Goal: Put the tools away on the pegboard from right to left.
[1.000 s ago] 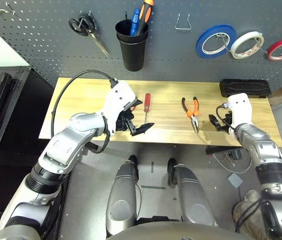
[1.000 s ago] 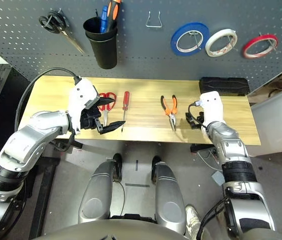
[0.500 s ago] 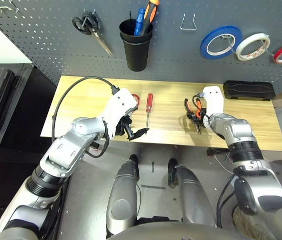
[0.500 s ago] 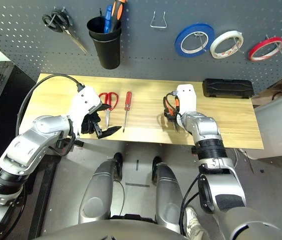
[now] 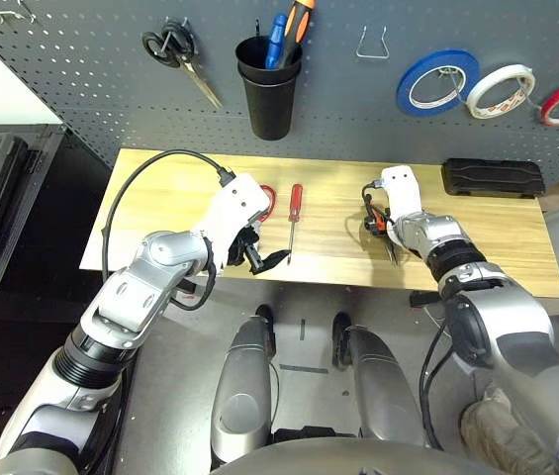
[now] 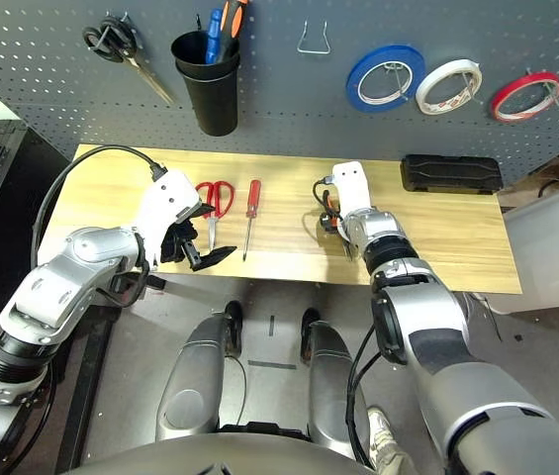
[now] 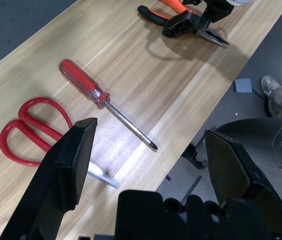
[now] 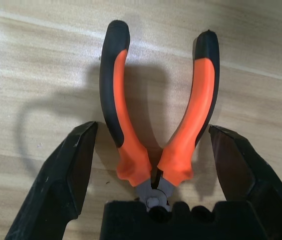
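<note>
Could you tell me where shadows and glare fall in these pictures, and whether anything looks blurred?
Right wrist view: the pliers lie sharp between the right gripper's open fingers, with a soft shadow on the wood beside the handles. Left wrist view: a bright sheen streaks the table near the screwdriver; the left gripper's near fingers look soft.

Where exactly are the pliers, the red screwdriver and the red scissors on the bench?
pliers [image 8: 121,130]: right wrist view, on one orange handle.
red screwdriver [image 7: 81,81]: left wrist view, on its red handle.
red scissors [image 7: 26,131]: left wrist view, on a red handle loop.
</note>
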{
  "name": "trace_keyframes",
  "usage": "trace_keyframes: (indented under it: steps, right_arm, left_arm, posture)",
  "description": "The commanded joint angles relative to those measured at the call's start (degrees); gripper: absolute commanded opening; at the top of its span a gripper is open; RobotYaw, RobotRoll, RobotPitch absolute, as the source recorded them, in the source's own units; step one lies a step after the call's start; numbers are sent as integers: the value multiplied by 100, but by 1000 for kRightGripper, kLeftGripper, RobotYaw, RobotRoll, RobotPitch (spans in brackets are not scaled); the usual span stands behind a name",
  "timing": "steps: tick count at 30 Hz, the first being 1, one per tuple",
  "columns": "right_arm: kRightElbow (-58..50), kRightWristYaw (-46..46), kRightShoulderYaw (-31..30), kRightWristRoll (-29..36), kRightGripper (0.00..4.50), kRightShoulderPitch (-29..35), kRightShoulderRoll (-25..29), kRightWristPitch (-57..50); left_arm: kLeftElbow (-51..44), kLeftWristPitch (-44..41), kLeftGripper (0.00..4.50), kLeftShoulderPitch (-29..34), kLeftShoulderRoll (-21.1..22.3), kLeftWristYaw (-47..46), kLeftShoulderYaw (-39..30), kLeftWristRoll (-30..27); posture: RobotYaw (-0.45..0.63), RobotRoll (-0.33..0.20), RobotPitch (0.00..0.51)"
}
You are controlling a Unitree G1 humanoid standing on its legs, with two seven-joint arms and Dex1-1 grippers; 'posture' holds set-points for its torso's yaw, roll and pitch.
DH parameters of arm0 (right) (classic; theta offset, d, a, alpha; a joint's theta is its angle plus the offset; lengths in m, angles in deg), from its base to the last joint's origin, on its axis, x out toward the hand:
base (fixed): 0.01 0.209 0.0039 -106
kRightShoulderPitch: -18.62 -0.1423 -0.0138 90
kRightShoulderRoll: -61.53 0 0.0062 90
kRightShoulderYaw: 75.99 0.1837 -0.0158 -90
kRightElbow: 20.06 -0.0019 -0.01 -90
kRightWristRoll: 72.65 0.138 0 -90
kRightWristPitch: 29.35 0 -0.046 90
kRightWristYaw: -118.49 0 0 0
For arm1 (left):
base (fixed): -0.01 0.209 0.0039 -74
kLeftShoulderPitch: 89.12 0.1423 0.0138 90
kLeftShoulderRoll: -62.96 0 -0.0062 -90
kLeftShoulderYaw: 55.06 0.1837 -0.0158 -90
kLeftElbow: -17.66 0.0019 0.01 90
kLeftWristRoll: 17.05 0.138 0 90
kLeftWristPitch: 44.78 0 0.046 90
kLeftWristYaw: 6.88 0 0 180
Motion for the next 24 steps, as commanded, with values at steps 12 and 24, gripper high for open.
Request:
trace_keyframes:
  steps: [12, 24]
  right_arm:
    - [-1203, 278, -363, -454, 2630, 778, 267, 790]
    - [-5565, 492, -567, -808, 2630, 2943, 802, 1842]
  left_arm:
    - [166, 76, 4500, 43, -127, 19, -83, 27]
    - [-136, 1031, 4500, 132, -640, 159, -1239, -819]
  posture:
    - [211, 0, 313]
    - [216, 0, 315]
